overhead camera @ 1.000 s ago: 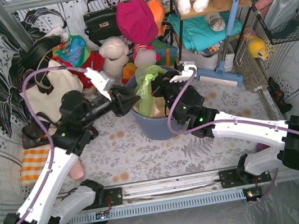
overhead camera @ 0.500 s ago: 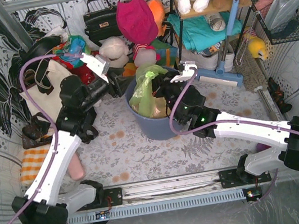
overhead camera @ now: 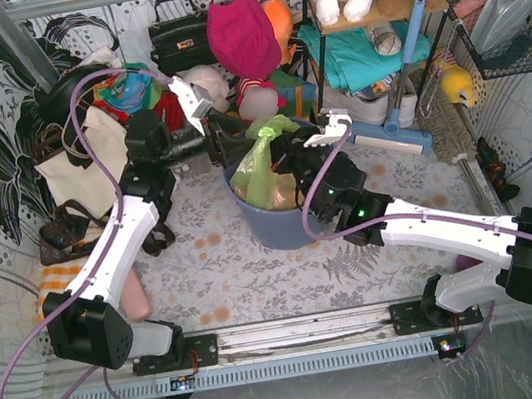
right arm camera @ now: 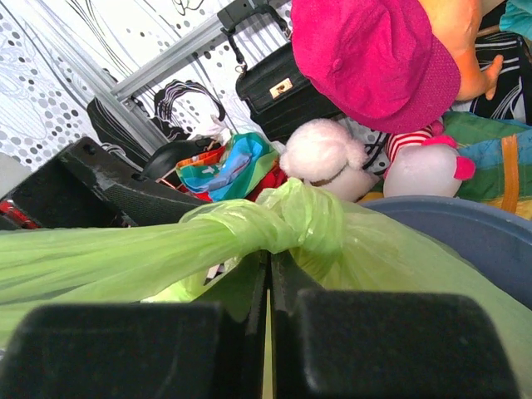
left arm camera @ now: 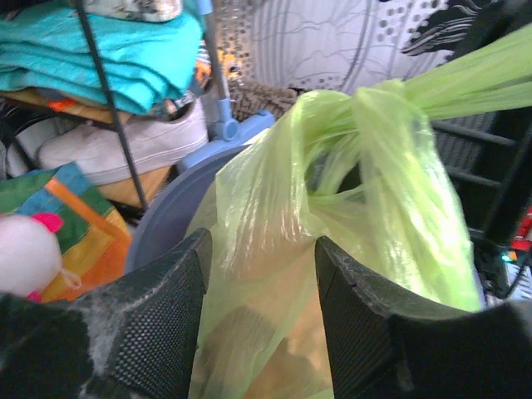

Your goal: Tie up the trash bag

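The light-green trash bag [overhead camera: 263, 165] sits in a blue-grey round bin [overhead camera: 272, 227], with orange-tan paper showing through its film. Its neck is twisted into a knot [right arm camera: 293, 218], and a stretched strand [right arm camera: 91, 259] runs off to the left. My right gripper [right arm camera: 268, 264] is shut just below that knot, with thin green film pinched between its fingers; it hangs over the bin [overhead camera: 287, 159]. My left gripper [overhead camera: 227, 143] is at the bin's back-left rim. In the left wrist view the left gripper [left arm camera: 262, 247] is open, facing the bag's side [left arm camera: 274, 208] below the knot [left arm camera: 366, 108].
Behind the bin is a crowd of stuffed toys [overhead camera: 204, 93], a black handbag [overhead camera: 177, 33] and a pink hat [overhead camera: 242, 33]. A rack [overhead camera: 363, 42] with teal cloth and shoes stands at the back right, beside a blue broom head [overhead camera: 392, 134]. A canvas tote [overhead camera: 80, 173] lies at the left.
My left arm has swung away from the bin's left side toward the back, and its jaws have opened wider. The right gripper and the bag stayed put.
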`<action>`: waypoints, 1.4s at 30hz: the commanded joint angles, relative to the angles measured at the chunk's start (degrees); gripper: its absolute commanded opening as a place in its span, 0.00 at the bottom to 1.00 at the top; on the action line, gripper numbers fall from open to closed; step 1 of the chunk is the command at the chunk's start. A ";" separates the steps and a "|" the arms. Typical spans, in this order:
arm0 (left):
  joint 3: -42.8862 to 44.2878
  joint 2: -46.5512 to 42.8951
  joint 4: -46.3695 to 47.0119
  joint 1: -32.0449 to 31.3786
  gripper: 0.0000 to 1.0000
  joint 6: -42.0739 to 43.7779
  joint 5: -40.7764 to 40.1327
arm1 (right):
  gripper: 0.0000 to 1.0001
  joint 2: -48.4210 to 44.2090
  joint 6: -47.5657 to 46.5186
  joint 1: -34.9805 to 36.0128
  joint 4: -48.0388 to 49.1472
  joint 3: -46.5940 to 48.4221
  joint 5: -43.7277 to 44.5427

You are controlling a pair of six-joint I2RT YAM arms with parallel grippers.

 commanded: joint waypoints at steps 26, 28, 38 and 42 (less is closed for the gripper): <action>-5.96 -14.09 -1.92 -1.58 0.37 -1.05 -6.44 | 0.00 3.72 -3.03 -0.48 14.08 -3.65 -1.12; -4.20 -12.65 -3.73 -1.65 0.51 0.38 -8.87 | 0.00 2.98 -2.68 -0.52 13.34 -4.11 -1.18; 1.02 -10.20 -7.14 1.36 0.59 6.36 -11.85 | 0.00 1.00 -2.46 -0.52 11.25 -4.68 -1.21; 3.89 -7.67 -11.84 4.52 0.61 9.51 -7.75 | 0.00 1.09 -2.30 -0.50 10.74 -4.33 -1.38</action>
